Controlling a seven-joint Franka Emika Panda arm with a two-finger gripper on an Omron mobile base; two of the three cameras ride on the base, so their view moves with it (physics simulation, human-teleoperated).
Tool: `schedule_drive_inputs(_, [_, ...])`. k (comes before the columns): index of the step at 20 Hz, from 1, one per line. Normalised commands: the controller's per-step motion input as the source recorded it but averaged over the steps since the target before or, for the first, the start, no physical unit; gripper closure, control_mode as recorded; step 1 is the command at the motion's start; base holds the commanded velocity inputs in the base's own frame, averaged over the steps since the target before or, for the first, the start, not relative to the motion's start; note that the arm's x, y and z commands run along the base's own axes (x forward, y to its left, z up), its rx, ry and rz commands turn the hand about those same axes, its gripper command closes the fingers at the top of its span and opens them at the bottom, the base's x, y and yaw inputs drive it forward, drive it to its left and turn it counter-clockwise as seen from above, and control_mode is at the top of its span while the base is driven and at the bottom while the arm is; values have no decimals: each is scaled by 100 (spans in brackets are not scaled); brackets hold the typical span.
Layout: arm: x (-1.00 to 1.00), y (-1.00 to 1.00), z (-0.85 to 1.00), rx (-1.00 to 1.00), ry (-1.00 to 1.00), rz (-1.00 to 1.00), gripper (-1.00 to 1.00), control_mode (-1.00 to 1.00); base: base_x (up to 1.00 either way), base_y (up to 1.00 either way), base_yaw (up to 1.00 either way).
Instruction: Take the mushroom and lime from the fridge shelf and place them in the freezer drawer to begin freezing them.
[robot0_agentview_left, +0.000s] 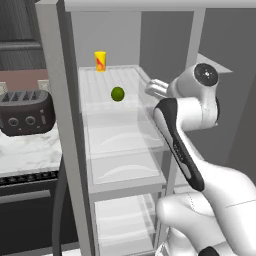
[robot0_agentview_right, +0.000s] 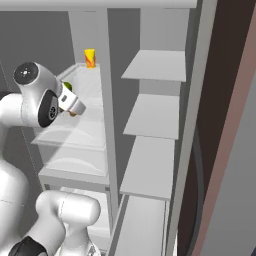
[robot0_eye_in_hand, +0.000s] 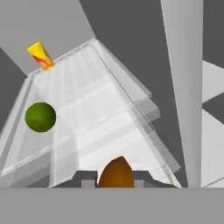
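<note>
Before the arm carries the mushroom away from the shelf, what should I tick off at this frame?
1. Mushroom between the fingers of the gripper: ok, jaws shut on it.
2. Mushroom lifted off the shelf: cannot tell.
3. Lime apart from the gripper: ok, resting on the shelf.
4. Yellow cup upright at the shelf's back: ok.
5. Freezer drawer open and ready: cannot tell.

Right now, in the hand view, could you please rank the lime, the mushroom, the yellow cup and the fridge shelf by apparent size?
1. fridge shelf, by far the largest.
2. mushroom and lime look about alike; the mushroom sits nearest the camera, partly hidden, so I won't rank them.
3. yellow cup, smallest, but farthest back.
</note>
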Motion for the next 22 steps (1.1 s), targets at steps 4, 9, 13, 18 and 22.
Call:
schedule_drive_inputs(4, [-33,0,-40,0,11,0,100,-100,0,0,0])
schedule_drive_inputs(9, [-4,4,-27,0,11,0,100,-100,0,0,0])
schedule_drive_inputs(13, [-1,0,-12,0,10,0,100,-100,0,0,0])
schedule_drive_inputs(18, [-10,0,-3,0,14,0,100,-100,0,0,0])
schedule_drive_inputs(22, [-29,0,-5,0,15,0,100,-100,0,0,0])
